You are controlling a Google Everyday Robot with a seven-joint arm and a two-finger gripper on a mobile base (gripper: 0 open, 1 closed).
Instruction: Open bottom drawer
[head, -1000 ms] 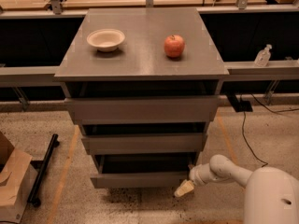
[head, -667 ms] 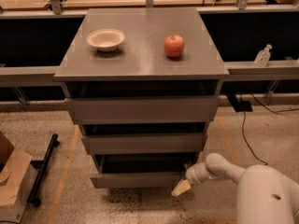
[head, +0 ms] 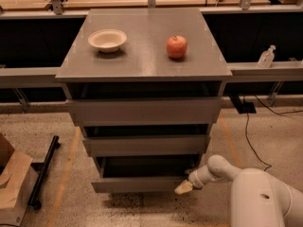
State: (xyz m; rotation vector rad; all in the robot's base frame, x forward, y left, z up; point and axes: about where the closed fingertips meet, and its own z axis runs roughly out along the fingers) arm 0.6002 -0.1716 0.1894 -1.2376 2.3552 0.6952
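The grey cabinet has three handle-less drawer fronts under its flat top (head: 142, 67). The bottom drawer (head: 137, 184) is the lowest grey front, near the floor, and its front sits forward of the cabinet body, with a dark gap above it. My gripper (head: 183, 187) is at the drawer's right end, its pale tip touching the front's right corner. My white arm (head: 255, 193) reaches in from the lower right.
A white bowl (head: 107, 39) and a red apple (head: 176, 47) sit on the cabinet top. A cardboard box (head: 12, 186) and a black bar (head: 43, 170) lie on the floor at left. A cable (head: 248, 136) runs at right. A bottle (head: 266, 57) stands on the right ledge.
My gripper has moved a little down at the bottom drawer's right end. The arm has followed it. The drawer front looks unchanged.
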